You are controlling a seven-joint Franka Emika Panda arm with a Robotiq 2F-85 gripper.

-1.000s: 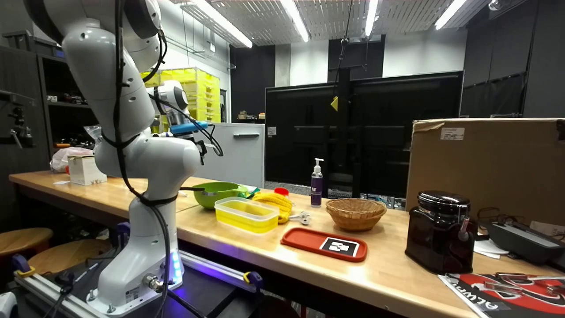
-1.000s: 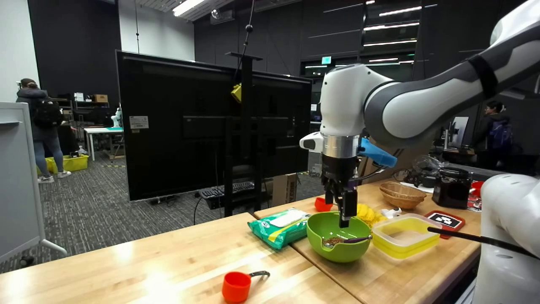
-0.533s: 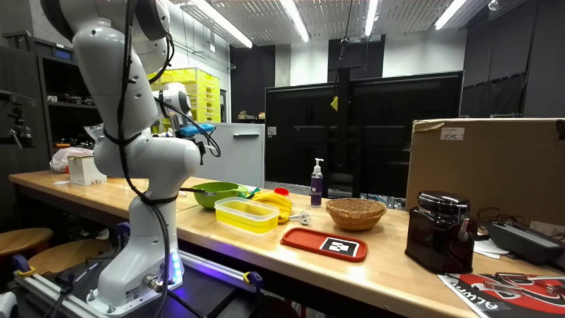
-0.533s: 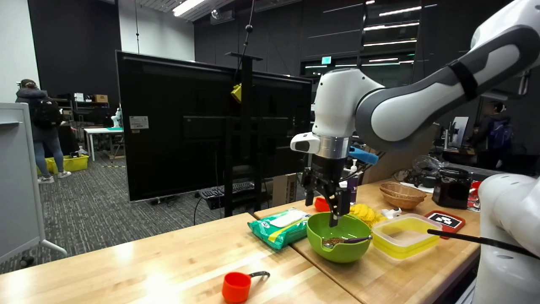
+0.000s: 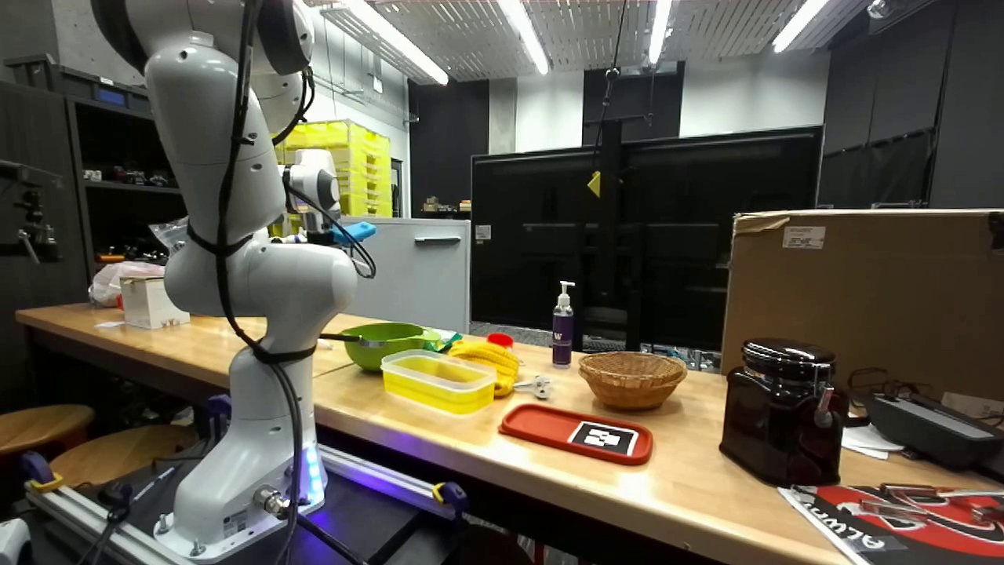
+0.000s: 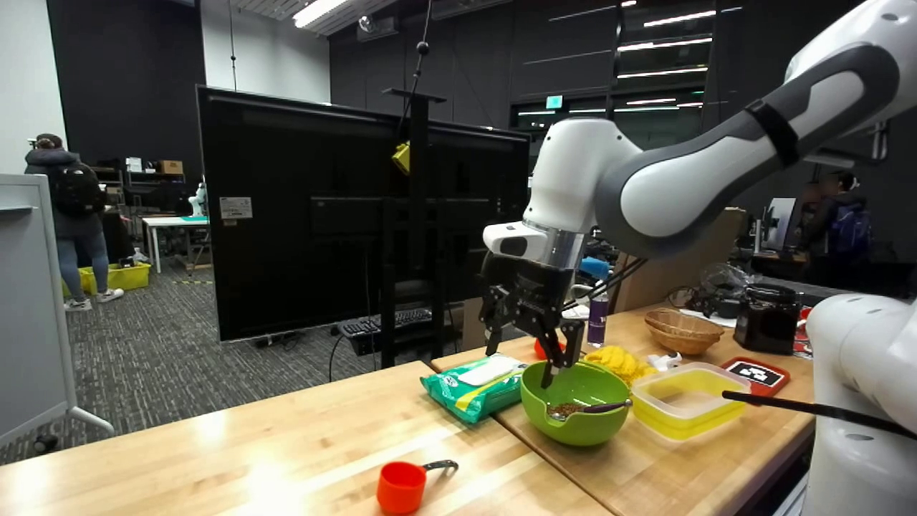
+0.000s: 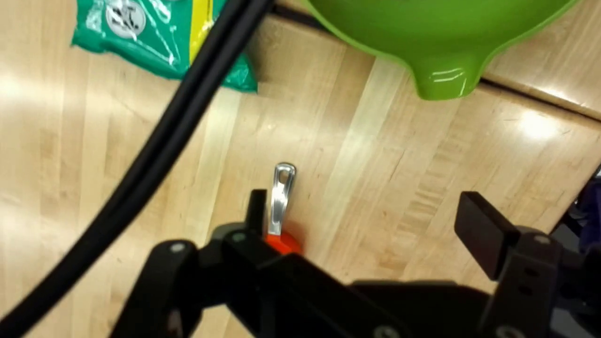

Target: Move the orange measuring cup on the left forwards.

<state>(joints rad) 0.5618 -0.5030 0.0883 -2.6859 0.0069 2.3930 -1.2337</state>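
Bottle (image 5: 562, 337): "W" (sheet (image 5: 914, 537): "ALWAY"). Orange cup (image 6: 401, 489), end effector (image 7: 366, 223) well apart.

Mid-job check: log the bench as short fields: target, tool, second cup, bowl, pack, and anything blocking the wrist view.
target: orange cup, upright on the table, handle pointing up in the wrist view
tool: gripper, open wide, above the table, holding nothing
second cup: red cup, partly hidden in both exterior views
bowl: green bowl, with a spoon and brown bits inside
pack: green pack, beside the bowl
blocking: gripper covers most of the orange cup; black cables cross the green pack
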